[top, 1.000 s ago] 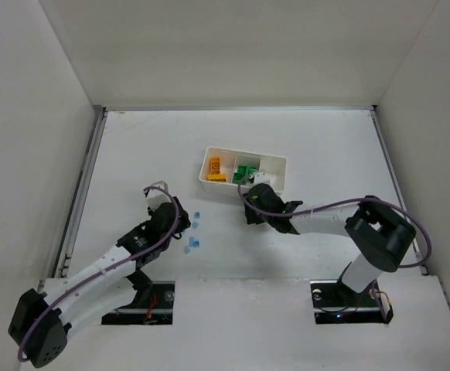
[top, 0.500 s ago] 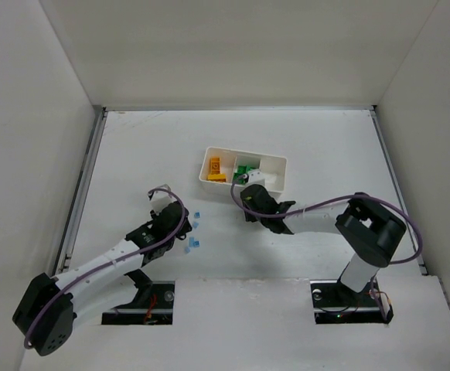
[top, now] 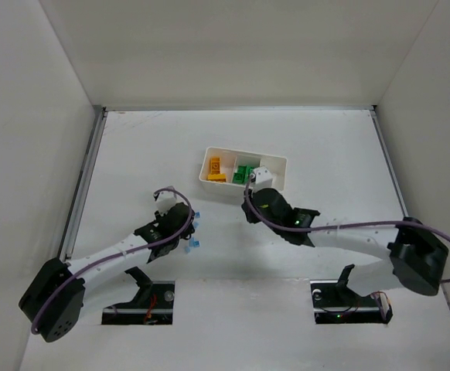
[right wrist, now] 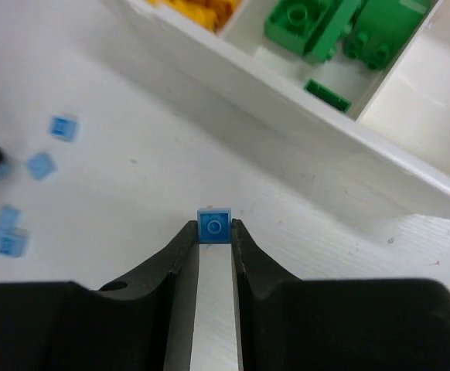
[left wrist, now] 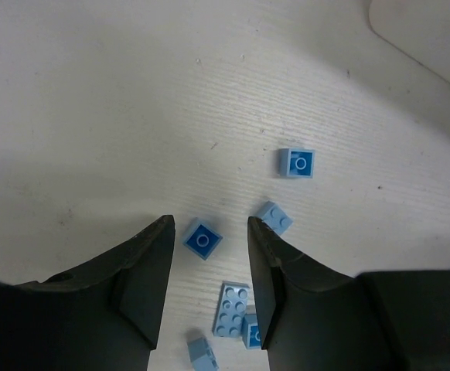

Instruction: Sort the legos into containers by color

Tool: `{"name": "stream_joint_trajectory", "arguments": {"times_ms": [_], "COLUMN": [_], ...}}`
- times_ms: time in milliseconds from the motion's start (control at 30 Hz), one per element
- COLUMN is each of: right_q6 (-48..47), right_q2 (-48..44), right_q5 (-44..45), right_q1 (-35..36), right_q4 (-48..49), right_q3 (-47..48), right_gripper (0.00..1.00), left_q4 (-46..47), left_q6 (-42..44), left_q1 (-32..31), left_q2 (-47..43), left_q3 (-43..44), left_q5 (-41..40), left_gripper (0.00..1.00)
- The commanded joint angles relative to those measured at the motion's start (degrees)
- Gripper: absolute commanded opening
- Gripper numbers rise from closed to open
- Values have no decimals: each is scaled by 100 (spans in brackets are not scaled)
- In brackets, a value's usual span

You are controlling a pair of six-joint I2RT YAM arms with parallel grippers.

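My right gripper [right wrist: 214,226] is shut on a small light-blue brick [right wrist: 214,226], held just in front of the white tray's near wall [right wrist: 302,116]. The tray [top: 277,164] holds yellow-orange bricks [top: 216,169] on the left and green bricks [right wrist: 318,31] in the middle; the right compartment shows no bricks. My left gripper [left wrist: 209,232] is open above several light-blue bricks on the table, one square brick [left wrist: 202,240] lying between its fingertips, a longer one [left wrist: 233,309] nearer the wrist. The same blue bricks [top: 194,243] show in the top view beside the left gripper [top: 185,224].
White walls enclose the table on three sides. A metal rail [top: 82,185] runs along the left edge. The two arm bases stand at the near edge. Loose blue bricks [right wrist: 39,165] lie left of the right gripper.
The right gripper has moved a little toward the tray while its arm lifted up from the table. The left gripper has moved down, over the blue bricks.
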Motion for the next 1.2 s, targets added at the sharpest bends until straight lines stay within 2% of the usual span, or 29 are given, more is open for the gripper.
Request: {"name": "stream_joint_trajectory", "arguments": {"times_ms": [0,167,400,467,500,567,633,767,1100,1167], "right_q6": [42,-55,-117,-73,-64,-73,-64,-55,252,314], "right_q2": [-728,-940,-273,-193,-176,-175,-219,-360,-343,-255], "right_q5": [144,-58,-33,37,55,82,134,126,-32,-59], "right_q1": [-21,-855,-1656,-1718,-1735,-1744,-1701,-1639,-568,-313], "right_q4": [-155,-155,3,21,47,65,65,82,284,302], "right_q3": [43,245,728,790,816,834,808,703,439,456], "right_gripper": [25,25,26,30,36,49,54,54,54,54], "left_q4": [-22,-224,-233,-251,-260,-286,-295,-260,-49,-5], "left_q6": [-133,-327,-353,-362,-362,-362,-362,-344,-283,-256], "left_q1": [-58,-32,-216,-208,-199,-164,-146,-172,-190,-181], "left_q2": [7,-89,130,148,148,148,174,262,552,613], "left_q3": [-5,-14,47,30,21,12,12,12,30,56], "left_q5": [-156,-253,-253,-270,-288,-297,-306,-306,-358,-358], "left_gripper": [40,41,41,40,40,40,39,37,32,28]}}
